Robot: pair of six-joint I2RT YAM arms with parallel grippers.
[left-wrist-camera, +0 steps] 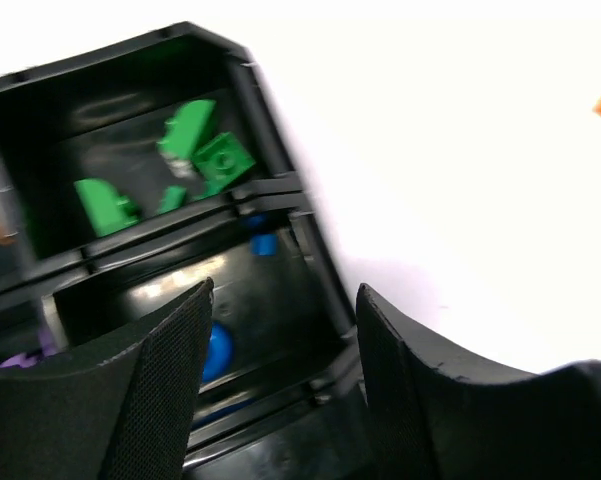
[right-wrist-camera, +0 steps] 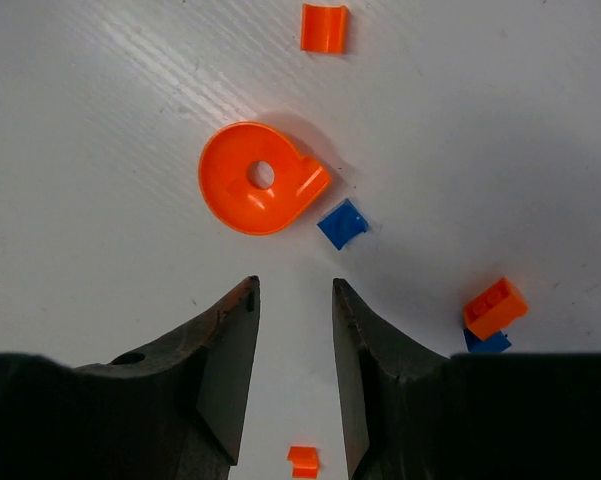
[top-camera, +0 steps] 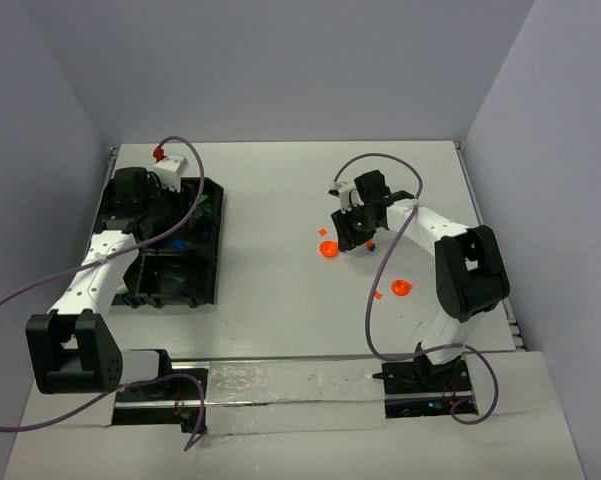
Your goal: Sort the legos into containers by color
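The right gripper [right-wrist-camera: 293, 288] hangs low over the table [right-wrist-camera: 100, 100], jaws a narrow gap apart with nothing between them. Just beyond its tips lies one round orange piece [right-wrist-camera: 260, 180], with one small blue brick [right-wrist-camera: 342, 223] just beside it. That wrist view shows four orange legos and two blue. The others are a curved orange bit [right-wrist-camera: 324, 27] farther off, an orange brick [right-wrist-camera: 495, 307] to the right with the second blue brick [right-wrist-camera: 488, 343] showing at its near edge, and a last orange bit [right-wrist-camera: 303, 461] low between the fingers.

The left gripper [left-wrist-camera: 285, 295] hovers above the right side of the black tray [left-wrist-camera: 265, 120] at the table's left, jaws apart and empty. One compartment below it holds two blue pieces [left-wrist-camera: 217, 355]; the next one, farther, holds four green pieces [left-wrist-camera: 223, 160], somewhat blurred. A second round orange piece [top-camera: 401, 288] lies at the table's near right, well apart from the first
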